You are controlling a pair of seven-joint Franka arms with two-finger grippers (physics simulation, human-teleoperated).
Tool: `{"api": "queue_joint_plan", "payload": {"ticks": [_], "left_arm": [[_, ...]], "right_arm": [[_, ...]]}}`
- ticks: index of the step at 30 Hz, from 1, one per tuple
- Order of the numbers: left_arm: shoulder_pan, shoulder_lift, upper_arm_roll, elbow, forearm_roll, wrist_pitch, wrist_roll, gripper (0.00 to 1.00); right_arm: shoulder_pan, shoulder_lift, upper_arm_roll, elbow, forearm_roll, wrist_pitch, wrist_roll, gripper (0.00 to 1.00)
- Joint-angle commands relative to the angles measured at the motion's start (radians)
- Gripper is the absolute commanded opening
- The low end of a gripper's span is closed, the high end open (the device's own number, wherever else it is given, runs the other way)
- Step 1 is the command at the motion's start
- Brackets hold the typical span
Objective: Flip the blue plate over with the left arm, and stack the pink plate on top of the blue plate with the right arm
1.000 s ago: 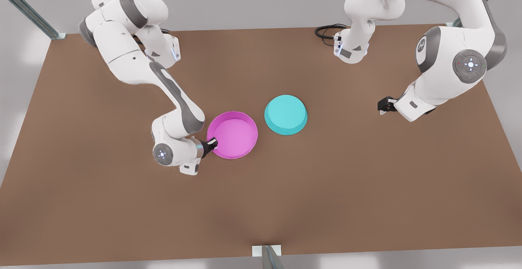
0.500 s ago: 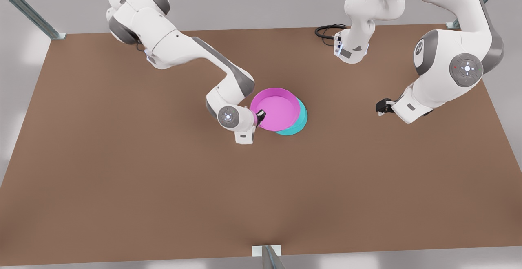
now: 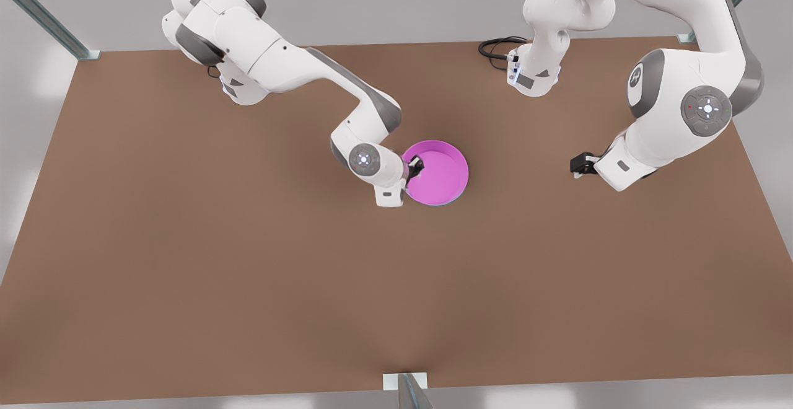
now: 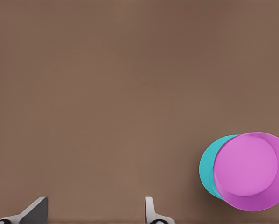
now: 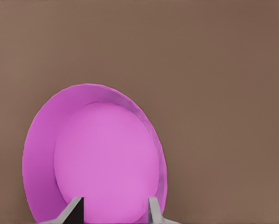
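The pink plate (image 3: pixel 441 173) lies open side up at the table's middle, with my right gripper (image 3: pixel 414 166) open at the rim nearest its arm, on the front view's left. In the right wrist view the pink plate (image 5: pixel 107 158) lies just beyond the right gripper (image 5: pixel 115 210). The blue plate (image 4: pixel 207 168) lies under the pink plate (image 4: pixel 249 170) and shows as a crescent beside it in the left wrist view; from the front it is almost wholly covered. My left gripper (image 3: pixel 576 164) waits open on the front view's right, well away from both plates. Nothing is between the fingers of the left gripper (image 4: pixel 95 212).
The brown table (image 3: pixel 248 272) carries both arm bases at its far edge. A black cable (image 3: pixel 495 46) loops beside the base on the front view's right. Metal frame posts (image 3: pixel 43 15) stand at the far corners, and another post (image 3: pixel 406 387) is at the near edge.
My right gripper has carried the pink plate from the table's left-centre toward the front view's right until it covers the blue plate. The left arm has barely shifted.
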State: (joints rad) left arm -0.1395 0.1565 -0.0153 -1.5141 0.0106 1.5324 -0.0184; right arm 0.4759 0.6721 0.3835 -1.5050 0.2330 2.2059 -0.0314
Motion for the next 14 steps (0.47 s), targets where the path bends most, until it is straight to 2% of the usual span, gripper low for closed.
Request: {"api": "queue_joint_plan", "payload": {"ticks": [1,3,4,5,6,8,9,10,11,12,14], "left_arm": [[0.000,0.000,0.000,0.000,0.000,0.000,0.000,1.00],[0.000,0.000,0.000,0.000,0.000,0.000,0.000,1.00],[0.000,0.000,0.000,0.000,0.000,0.000,-0.002,1.00],[0.000,0.000,0.000,0.000,0.000,0.000,-0.003,1.00],[0.000,0.000,0.000,0.000,0.000,-0.001,-0.003,1.00],[0.000,0.000,0.000,0.000,0.000,-0.001,-0.003,1.00],[0.000,0.000,0.000,0.000,0.000,-0.001,-0.003,1.00],[0.000,0.000,0.000,0.000,0.000,-0.001,-0.003,1.00],[0.000,-0.002,0.000,0.000,0.000,-0.001,-0.003,1.00],[-0.002,0.003,0.000,0.000,0.000,0.000,-0.003,1.00],[-0.017,0.021,0.000,0.006,0.000,-0.001,-0.008,1.00]], "right_arm": [[-0.002,0.000,0.000,0.000,0.000,0.000,-0.001,1.00],[-0.052,-0.006,-0.001,0.022,-0.014,-0.052,0.002,1.00],[-0.101,-0.008,-0.005,0.075,-0.018,-0.145,0.001,1.00],[-0.166,-0.034,-0.012,0.176,-0.130,-0.265,0.001,1.00],[-0.158,-0.175,-0.093,0.170,-0.283,-0.343,0.005,1.00],[-0.297,-0.227,-0.109,0.253,-0.302,-0.572,0.008,1.00],[-0.408,-0.322,-0.130,0.210,-0.304,-0.624,0.005,1.00],[-0.416,-0.413,-0.245,0.169,-0.291,-0.713,0.008,1.00],[-0.450,-0.493,-0.294,0.083,-0.256,-0.715,0.011,1.00],[-0.484,-0.523,-0.296,0.045,-0.244,-0.718,0.037,1.00],[-0.488,-0.526,-0.296,0.091,-0.244,-0.782,0.067,1.00]]}}
